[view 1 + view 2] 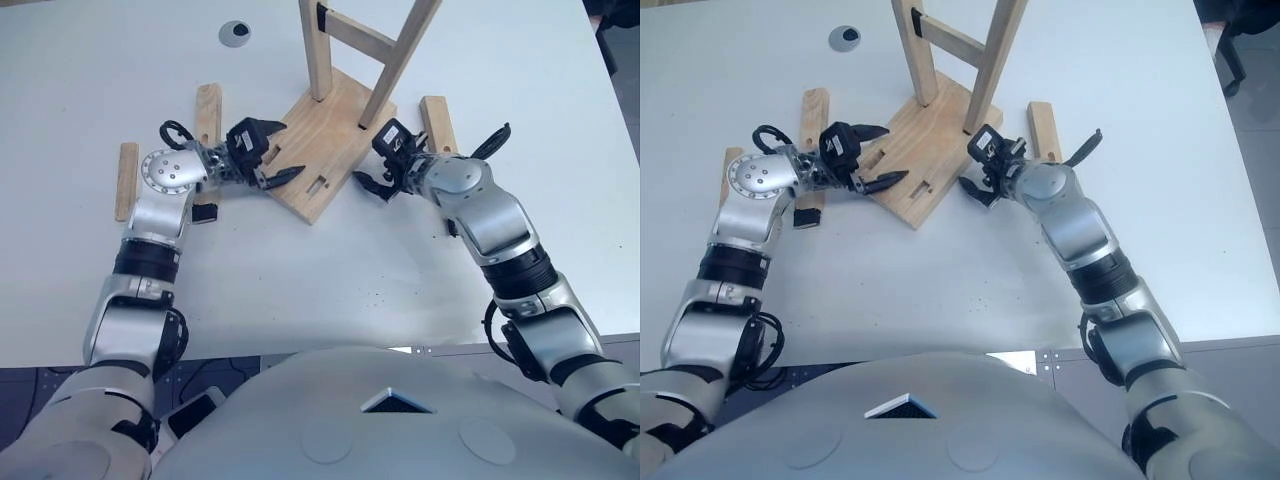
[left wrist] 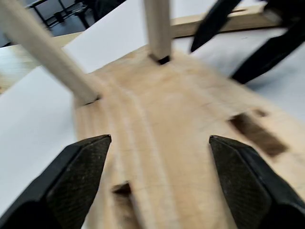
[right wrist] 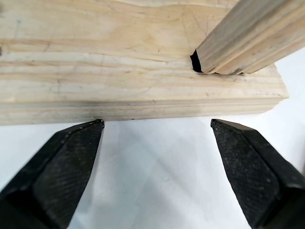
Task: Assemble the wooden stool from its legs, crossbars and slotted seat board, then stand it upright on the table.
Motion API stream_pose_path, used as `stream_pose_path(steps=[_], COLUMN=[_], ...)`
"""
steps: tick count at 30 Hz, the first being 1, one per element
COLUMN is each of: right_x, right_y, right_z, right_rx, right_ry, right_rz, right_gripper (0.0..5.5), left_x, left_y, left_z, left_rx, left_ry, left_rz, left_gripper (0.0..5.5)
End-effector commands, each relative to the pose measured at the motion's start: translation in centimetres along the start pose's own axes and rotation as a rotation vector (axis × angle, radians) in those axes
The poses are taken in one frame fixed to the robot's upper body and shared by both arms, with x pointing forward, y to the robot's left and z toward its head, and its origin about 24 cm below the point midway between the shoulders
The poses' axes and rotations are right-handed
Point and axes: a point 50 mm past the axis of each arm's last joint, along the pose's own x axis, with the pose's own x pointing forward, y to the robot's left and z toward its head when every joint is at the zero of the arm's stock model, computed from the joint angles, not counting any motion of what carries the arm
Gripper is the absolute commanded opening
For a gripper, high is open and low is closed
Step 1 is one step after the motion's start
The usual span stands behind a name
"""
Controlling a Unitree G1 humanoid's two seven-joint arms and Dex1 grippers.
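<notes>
The slotted seat board (image 1: pixel 322 150) lies flat on the white table (image 1: pixel 300 280). Two legs (image 1: pixel 317 50) (image 1: pixel 398 65) stand in its far slots, joined by a crossbar (image 1: pixel 360 35). My left gripper (image 1: pixel 283 150) is open, its fingers (image 2: pixel 81 181) spread above the board's left edge, over an empty slot (image 2: pixel 250 129). At the board's right edge my right gripper (image 1: pixel 372 160) is open too and holds nothing. In the right wrist view its fingers (image 3: pixel 66 167) hover low over the table just short of the board's side (image 3: pixel 119 105), near the foot of one leg (image 3: pixel 252 38).
Loose wooden pieces lie on the table: one (image 1: pixel 208 112) behind my left gripper, one (image 1: pixel 126 180) at the far left, one (image 1: pixel 437 122) right of the board. The first one's black end shows by my left wrist. A round cable hole (image 1: pixel 236 33) is at the back.
</notes>
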Motion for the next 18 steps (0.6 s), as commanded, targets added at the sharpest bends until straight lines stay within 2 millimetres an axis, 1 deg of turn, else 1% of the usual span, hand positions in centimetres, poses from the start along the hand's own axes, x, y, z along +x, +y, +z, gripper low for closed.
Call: stream_pose_path(steps=[1, 3, 5, 6, 7, 9, 12, 13, 15, 18], right_x=[-0.7, -1.3, -2.2, -2.6, -2.8, -3.0, -2.8, -2.5, -2.1, -2.0], right_y=[-1.1, -1.5, -2.1, -2.4, -2.6, -2.6, -2.0, -1.8, -1.6, -1.6], right_z=[-0.1, 0.1, 0.0, 0.2, 0.3, 0.7, 1.2, 1.2, 0.9, 0.8], right_rx=[-0.043, -0.055, -0.085, -0.097, -0.104, -0.114, -0.117, -0.122, -0.119, -0.076], right_ry=[0.006, -0.001, 0.000, -0.001, -0.006, -0.017, -0.038, -0.049, -0.042, -0.047], right_rz=[-0.018, 0.007, 0.010, 0.007, 0.007, 0.014, 0.029, 0.033, 0.030, 0.023], right_gripper=[4.14, 4.14, 4.14, 4.14, 4.14, 4.14, 4.14, 4.14, 4.14, 4.14], left_x=[-1.2, -1.8, -2.5, -2.8, -3.1, -3.3, -2.9, -2.9, -3.0, -2.1], left_y=[-0.7, 0.7, 2.8, 4.0, 5.3, 7.3, 8.9, 9.2, 9.3, 8.6], left_z=[0.8, 3.1, 5.4, 6.0, 6.1, 5.6, 3.9, 2.8, 1.0, -0.3], left_rx=[-0.025, -0.005, 0.061, 0.102, 0.132, 0.218, 0.336, 0.391, 0.445, 0.515], left_ry=[0.004, -0.060, -0.094, -0.078, -0.051, 0.033, 0.164, 0.235, 0.312, 0.324], left_rz=[0.031, 0.091, 0.158, 0.201, 0.250, 0.348, 0.423, 0.450, 0.463, 0.417], left_gripper=[3.81, 3.81, 3.81, 3.81, 3.81, 3.81, 3.81, 3.81, 3.81, 3.81])
